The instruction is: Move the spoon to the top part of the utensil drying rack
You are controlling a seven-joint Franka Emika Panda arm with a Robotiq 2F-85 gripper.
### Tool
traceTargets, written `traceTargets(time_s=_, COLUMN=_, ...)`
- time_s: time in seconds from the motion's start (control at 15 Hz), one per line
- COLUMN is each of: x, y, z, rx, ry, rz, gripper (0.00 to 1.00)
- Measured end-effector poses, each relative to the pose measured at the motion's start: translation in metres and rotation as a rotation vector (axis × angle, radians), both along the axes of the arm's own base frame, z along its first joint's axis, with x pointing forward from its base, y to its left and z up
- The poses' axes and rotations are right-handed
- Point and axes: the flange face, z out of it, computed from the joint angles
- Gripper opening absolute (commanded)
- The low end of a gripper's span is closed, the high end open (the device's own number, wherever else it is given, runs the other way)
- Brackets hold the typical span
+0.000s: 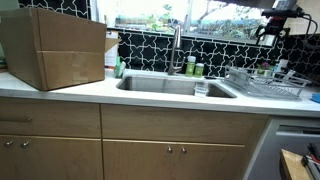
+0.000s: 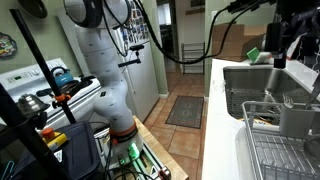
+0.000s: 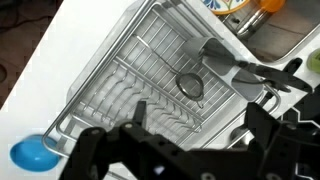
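The utensil drying rack (image 3: 130, 70), of thin silver wire, fills the wrist view and stands on the white counter beside the sink. It also shows in both exterior views (image 1: 265, 86) (image 2: 285, 150). A round metal piece that looks like the spoon's bowl (image 3: 190, 85) lies in the rack near its middle. A grey utensil holder (image 3: 228, 58) sits at the rack's sink-side end. My gripper (image 3: 200, 110) hangs high above the rack, open and empty, and shows in both exterior views (image 1: 272, 30) (image 2: 283, 50).
The steel sink (image 1: 175, 84) with its faucet (image 1: 176, 50) lies next to the rack. A large cardboard box (image 1: 55, 45) stands on the counter. A blue round object (image 3: 35, 152) sits by the rack's corner. Bottles (image 1: 192, 68) stand behind the sink.
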Motion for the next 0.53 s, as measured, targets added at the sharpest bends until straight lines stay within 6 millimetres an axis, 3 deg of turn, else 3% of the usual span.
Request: traceTargets(time_s=0.53, x=-0.021, y=0.019, z=0.002, rx=-0.247, ry=0.137, rz=0.334, gripper=1.00)
